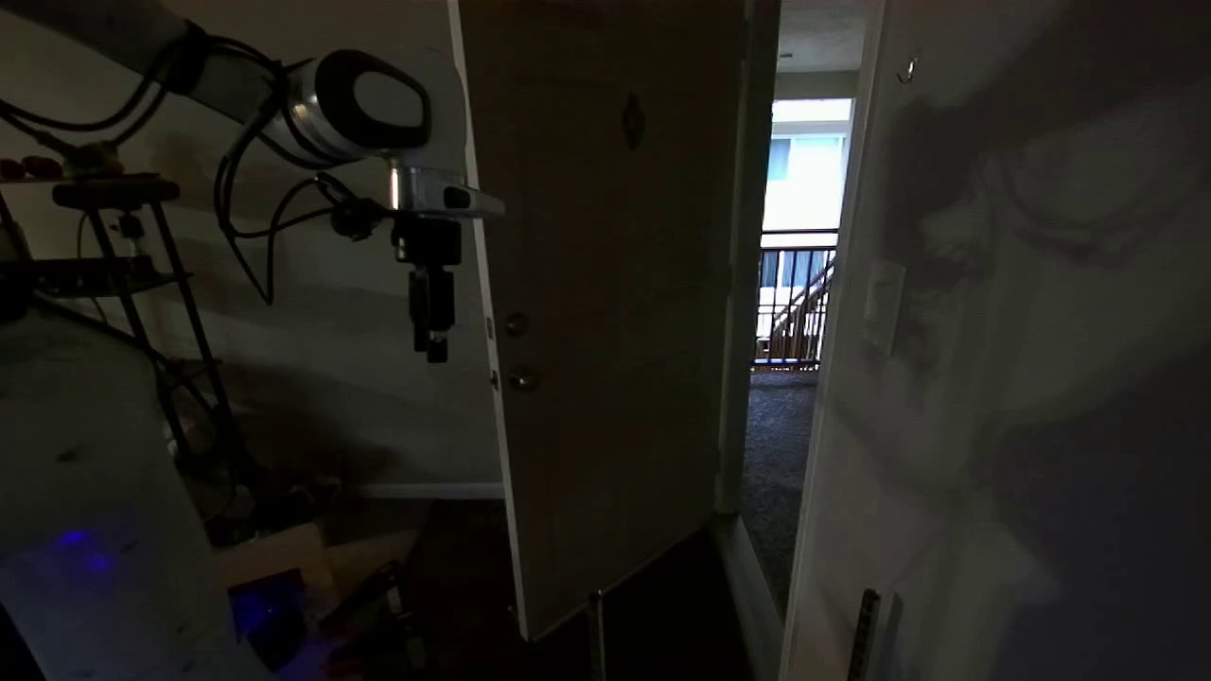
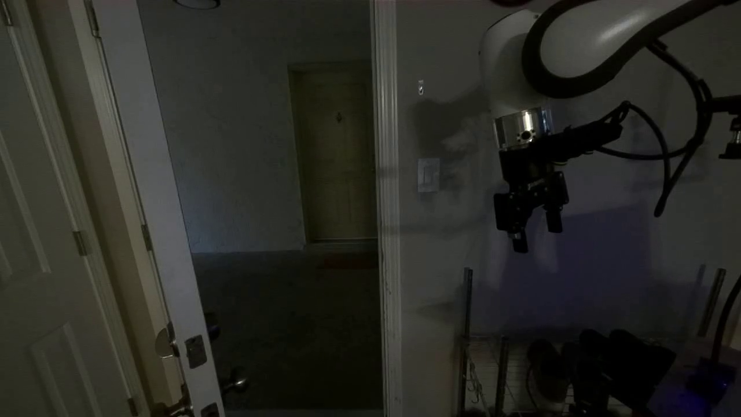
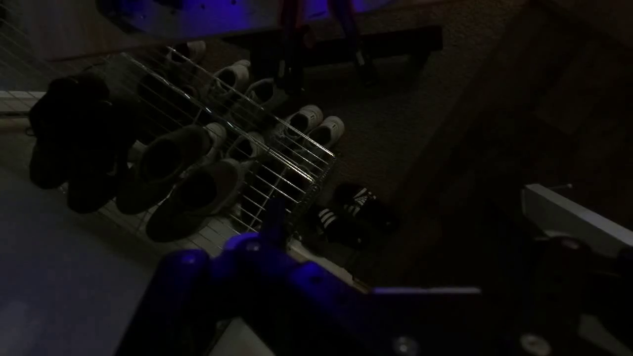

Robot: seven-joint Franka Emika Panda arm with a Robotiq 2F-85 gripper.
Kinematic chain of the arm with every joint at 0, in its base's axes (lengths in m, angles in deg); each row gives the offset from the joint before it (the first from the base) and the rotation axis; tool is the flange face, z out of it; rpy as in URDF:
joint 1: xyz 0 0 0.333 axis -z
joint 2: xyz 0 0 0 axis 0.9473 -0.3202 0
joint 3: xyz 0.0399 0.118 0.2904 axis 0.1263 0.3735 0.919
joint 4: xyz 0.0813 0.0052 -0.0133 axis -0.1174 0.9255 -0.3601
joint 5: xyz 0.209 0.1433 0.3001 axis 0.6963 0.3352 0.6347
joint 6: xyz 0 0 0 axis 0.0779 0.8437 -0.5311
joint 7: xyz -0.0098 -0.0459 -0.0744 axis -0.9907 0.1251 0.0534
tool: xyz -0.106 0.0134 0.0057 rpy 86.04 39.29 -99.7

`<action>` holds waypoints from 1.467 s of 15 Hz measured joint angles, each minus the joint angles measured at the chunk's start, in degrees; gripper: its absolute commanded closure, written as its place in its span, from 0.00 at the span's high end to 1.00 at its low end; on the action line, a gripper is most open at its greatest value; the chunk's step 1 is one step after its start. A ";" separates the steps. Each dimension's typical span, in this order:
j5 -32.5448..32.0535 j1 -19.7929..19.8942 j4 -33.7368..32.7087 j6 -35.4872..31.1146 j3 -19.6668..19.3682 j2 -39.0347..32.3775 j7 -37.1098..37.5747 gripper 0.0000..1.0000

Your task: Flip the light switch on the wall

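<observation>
The light switch (image 2: 428, 175) is a small pale plate on the off-white wall (image 2: 437, 243), just right of the door frame. It also shows at a steep angle on the wall (image 1: 1088, 378) in an exterior view (image 1: 884, 307). It is out of sight in the wrist view. My gripper (image 2: 537, 236) points down, right of the switch and lower than it, apart from it. Its two black fingers are spread with nothing between them. It also shows in an exterior view (image 1: 430, 348), far left of the switch. In the wrist view the gripper is very dark; one finger catches blue light.
An open door (image 1: 605, 331) with a metallic knob (image 1: 522, 378) shows in both exterior views. A hook (image 2: 421, 87) sits above the switch. A wire rack (image 3: 277, 153) with several shoes is below the gripper. Metal posts (image 2: 466, 324) rise below the switch. The room is dark.
</observation>
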 measured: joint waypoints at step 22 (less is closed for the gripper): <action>-11.18 4.48 -11.33 -31.02 -10.80 -26.02 -3.20 0.07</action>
